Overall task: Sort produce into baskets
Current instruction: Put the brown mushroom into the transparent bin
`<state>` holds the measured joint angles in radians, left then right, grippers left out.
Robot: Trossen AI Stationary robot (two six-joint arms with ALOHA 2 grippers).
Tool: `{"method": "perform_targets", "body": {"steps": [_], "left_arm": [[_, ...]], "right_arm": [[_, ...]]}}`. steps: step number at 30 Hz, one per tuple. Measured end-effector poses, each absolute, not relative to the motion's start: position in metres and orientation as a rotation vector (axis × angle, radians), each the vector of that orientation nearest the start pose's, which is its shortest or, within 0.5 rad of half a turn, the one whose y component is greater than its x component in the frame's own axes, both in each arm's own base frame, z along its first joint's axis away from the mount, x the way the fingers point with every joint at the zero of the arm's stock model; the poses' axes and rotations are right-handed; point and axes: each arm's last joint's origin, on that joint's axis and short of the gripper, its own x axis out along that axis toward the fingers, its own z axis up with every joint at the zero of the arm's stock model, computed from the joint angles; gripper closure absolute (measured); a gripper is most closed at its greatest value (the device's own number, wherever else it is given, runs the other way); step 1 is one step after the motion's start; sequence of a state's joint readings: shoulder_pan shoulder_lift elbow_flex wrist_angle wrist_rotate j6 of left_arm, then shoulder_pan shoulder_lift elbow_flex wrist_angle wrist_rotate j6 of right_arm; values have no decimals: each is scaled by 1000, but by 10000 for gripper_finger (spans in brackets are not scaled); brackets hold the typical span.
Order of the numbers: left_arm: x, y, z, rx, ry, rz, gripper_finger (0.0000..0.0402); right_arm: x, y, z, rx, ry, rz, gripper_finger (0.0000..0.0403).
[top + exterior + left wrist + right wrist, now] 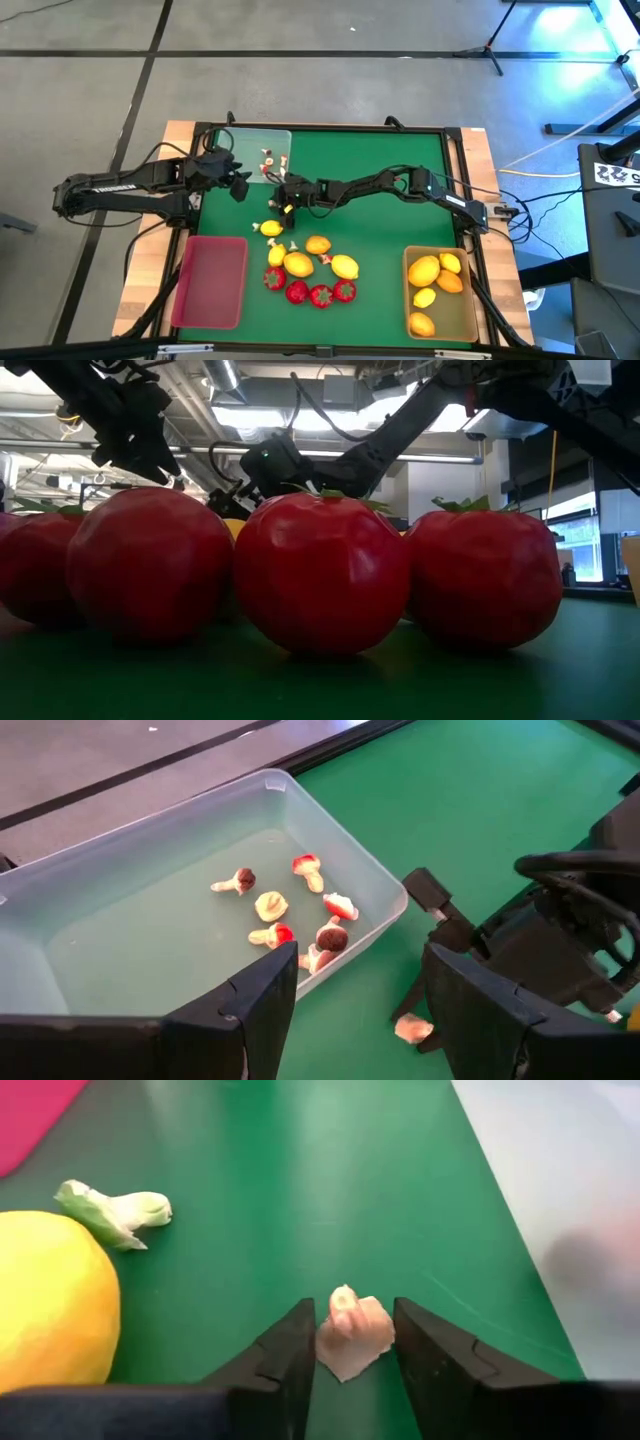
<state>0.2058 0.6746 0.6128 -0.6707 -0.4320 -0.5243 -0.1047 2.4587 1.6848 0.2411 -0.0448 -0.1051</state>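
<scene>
1. We see the right tool (348,1342) low over the green desk mat (380,170), just in front of the clear plastic rectangular tray (250,152), clenched on a small pale white mushroom-like toy piece (352,1334) between its two fingers.
2. The left tool (350,1010) hangs released over that tray's near edge, jaws apart, nothing held.
3. In the clear tray we count several tiny white-and-red toy bits (318,906).
4. The red-pink rectangular tray (210,281) sits near-left, with no produce showing in it.
5. The tan rectangular tray (470,318) sits near-right, holding yellow toy lemons (424,270) and an orange toy fruit (450,283).
6. Loose on the mat between them: more yellow lemons (298,263), and red round toy fruits with green tops (320,295) in a row at the near edge.
</scene>
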Motion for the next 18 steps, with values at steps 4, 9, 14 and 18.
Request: {"method": "perform_targets", "body": {"steps": [4, 9, 14, 18], "left_arm": [[127, 39, 250, -399, 563, 786, 193], [127, 39, 250, -399, 561, 785, 193], [127, 39, 250, -399, 560, 785, 193], [127, 39, 250, -400, 560, 785, 193]], "right_arm": [[524, -53, 96, -50, 549, -31, 301], [531, -53, 109, -35, 560, -11, 341], [540, -54, 132, -39, 566, 8, 365], [548, -55, 157, -113, 563, 50, 365]]}}
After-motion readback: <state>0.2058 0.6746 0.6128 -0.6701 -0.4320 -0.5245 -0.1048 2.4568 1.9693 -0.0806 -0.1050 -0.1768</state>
